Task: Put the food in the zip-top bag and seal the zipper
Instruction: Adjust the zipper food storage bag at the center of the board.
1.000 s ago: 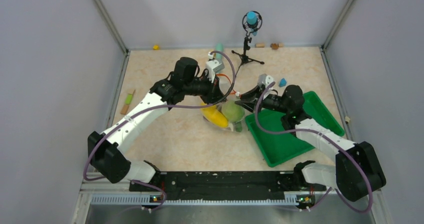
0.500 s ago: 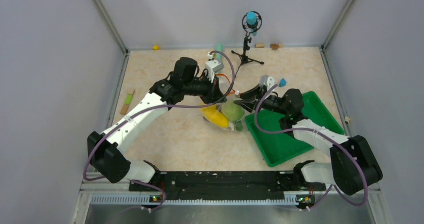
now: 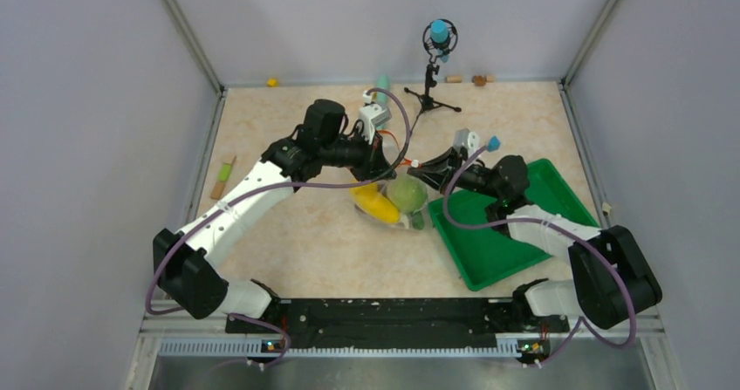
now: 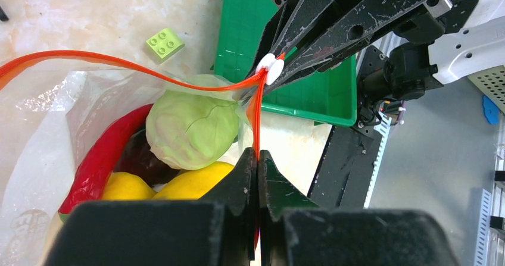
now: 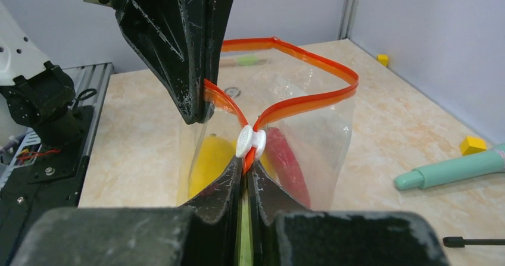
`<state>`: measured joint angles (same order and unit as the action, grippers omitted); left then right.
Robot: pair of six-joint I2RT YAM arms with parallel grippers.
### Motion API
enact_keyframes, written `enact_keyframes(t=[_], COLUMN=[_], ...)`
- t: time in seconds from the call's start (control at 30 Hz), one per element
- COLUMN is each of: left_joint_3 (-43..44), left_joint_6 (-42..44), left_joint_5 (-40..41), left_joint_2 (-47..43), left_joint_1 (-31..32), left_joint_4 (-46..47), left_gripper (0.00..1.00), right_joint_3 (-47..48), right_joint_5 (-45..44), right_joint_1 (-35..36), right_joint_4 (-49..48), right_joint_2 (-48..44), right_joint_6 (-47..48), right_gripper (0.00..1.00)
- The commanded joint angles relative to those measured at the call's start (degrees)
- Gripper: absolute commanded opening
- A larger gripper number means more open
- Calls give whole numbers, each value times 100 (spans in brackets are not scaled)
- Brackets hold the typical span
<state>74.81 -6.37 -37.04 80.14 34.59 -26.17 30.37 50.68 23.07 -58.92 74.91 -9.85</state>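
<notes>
Along the left wall [image 3: 87, 146] a small green-and-orange piece [image 3: 226, 177] lies near the edge of the bench [image 3: 288, 242], with a broad bare stretch of bench between it and the bag. The left gripper [image 4: 258, 159] is closed, its fingers pinching the zipper [image 4: 89, 54], whose orange-red strip runs straight between them. The zip-top bag [image 4: 41, 141] sits mid-bench with its mouth standing open in a wide loop. The food is inside it: a green leafy ball [image 4: 190, 129], a red chili [image 4: 101, 159], yellow pieces [image 4: 190, 180] and a dark red piece [image 4: 137, 159]. A lime block [image 4: 164, 42] lies on the bench just outside the bag's rim. At the bag's right corner the white slider [image 5: 251, 142] sits where the two strips meet. The right gripper [image 5: 245, 169] is closed on the zipper just beside it. The two grippers' fingers nearly meet there, leaving little room between them. The far-left corner of the green tray [image 3: 497, 242] lies just beside the bag, under the right arm. Farther back, a teal stick [image 5: 452, 169] and a yellow block [image 5: 473, 144] lie near the rear wall.
</notes>
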Motion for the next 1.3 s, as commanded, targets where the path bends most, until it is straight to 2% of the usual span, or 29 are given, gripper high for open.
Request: enact_keyframes(t=[0.0, 0.07, 0.1, 0.13, 0.17, 0.2, 0.23, 0.3, 0.47, 0.7, 0.87, 1.03, 1.27], left_joint_3=[123, 240, 319, 397, 455, 532, 627, 836, 1177, 1876, 2016, 2051, 2037], left_joint_6=[14, 183, 258, 328, 397, 429, 408, 485, 1204, 2297, 2356, 2304, 2377], left_joint_5=[-67, 136, 256, 348, 376, 382, 373, 178, -210, -1258, -1310, -1330, -1479], left_joint_2=[-106, -93, -87, -85, -86, -86, -78, -32, 129, 734, 960, 1127, 1338], left_joint_1=[-22, -19, -15, -21, -18, -22, -18, -22, -22, -22, -22, -18, -20], left_joint_4=[162, -81, -183, -244, -252, -210, -152, -85, -178, -1158, -1222, -1213, -1278], left_gripper=[0, 0, 9, 29, 58, 74, 87, 96, 97, 97, 91, 74, 73], right_joint_3=[109, 146, 199, 282, 373, 535, 670, 898, 1113, 1582, 1673, 1623, 1635], right_joint_5=[129, 168, 257, 368, 543, 750, 948, 1317, 1838, 1802, 1467, 1233, 1228], right_joint_1=[-48, -48, -43, -45, -46, -48, -44, -43, -45, -47, -55, -64, -61], right_joint_4=[-447, -402, -296, -127, 68, 363, 709, 1576, 2460, 3556, 3578, 3404, 3150], right_joint_2=[-12, -69, -89, -110, -121, -119, -119, -116, -213, -163, -180, -197, -170], right_joint_6=[-90, -104, -95, -82, -40, 40, 172, 599, 1410, 1758, 1518, 1321, 1029], right_gripper=[0, 0, 0, 0, 0, 0, 0, 0, 0, 0, 0, 0, 0])
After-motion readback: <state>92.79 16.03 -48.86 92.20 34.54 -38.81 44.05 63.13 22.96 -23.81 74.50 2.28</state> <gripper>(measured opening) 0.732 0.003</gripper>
